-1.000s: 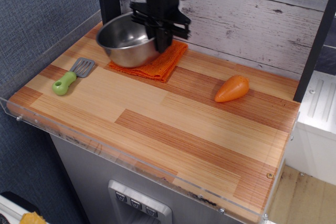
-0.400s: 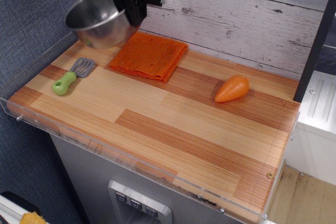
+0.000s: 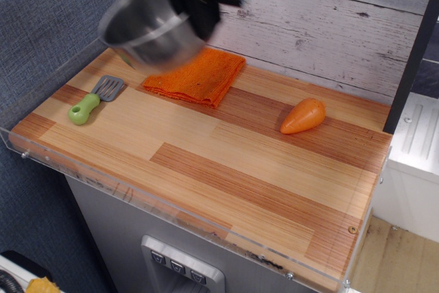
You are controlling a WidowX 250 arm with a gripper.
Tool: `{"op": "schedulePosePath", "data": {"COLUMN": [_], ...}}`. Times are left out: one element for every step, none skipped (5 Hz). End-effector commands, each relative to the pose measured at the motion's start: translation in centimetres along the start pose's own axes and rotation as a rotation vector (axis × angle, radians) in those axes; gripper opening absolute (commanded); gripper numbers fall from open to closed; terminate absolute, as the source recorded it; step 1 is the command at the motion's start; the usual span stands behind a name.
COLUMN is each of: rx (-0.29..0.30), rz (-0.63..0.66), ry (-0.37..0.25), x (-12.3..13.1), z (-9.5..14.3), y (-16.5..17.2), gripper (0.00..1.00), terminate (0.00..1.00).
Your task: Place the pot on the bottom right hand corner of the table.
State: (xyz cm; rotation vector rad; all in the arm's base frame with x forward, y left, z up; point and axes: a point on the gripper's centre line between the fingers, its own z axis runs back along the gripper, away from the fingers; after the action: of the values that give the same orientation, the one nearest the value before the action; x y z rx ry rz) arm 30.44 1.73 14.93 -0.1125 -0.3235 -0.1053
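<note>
The pot [image 3: 152, 29] has moved a little to the right since a moment ago, and it now hangs over the back left part of the table [image 3: 226, 169], partly above the orange cloth [image 3: 197, 77]. One second ago it sat low on that cloth; now it is up in the air and touches nothing below it. It is tipped, so its open top faces left and up, and it looks blurry. The black gripper [image 3: 204, 6] is at the top of the picture, and it has slid to the right too. Its jaws are closed on the right side of the pot's rim, with only a thin gap between them where the rim sits. The blur makes the exact place of the grip hard to see. The rest of the table looks the same as before. The spatula [image 3: 95, 98] with the green handle lies near the left edge, just in front of the pot's spot. The orange toy carrot [image 3: 303, 116] lies on the right side, well apart from the pot. The front right corner of the table has only bare wood. The pot is far from that corner.
</note>
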Motion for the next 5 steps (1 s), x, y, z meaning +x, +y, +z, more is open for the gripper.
{"op": "schedulePosePath", "data": {"rx": [0.021, -0.011, -0.030, -0.052, -0.051], "rz": [-0.097, -0.123, -0.123, -0.145, -0.209], "ry": [0.086, 0.175, 0.247, 0.294, 0.336], "x": [-2.7, -4.5, -6.1, -7.3, -8.0], "z": [-1.4, -3.9, -6.0, -7.9, -9.4], "y": [-5.9, -7.6, -8.3, -9.2, -10.8], "gripper": [0.00, 0.00, 0.00, 0.00, 0.00], "terminate": [0.00, 0.00, 0.00, 0.00, 0.00]}}
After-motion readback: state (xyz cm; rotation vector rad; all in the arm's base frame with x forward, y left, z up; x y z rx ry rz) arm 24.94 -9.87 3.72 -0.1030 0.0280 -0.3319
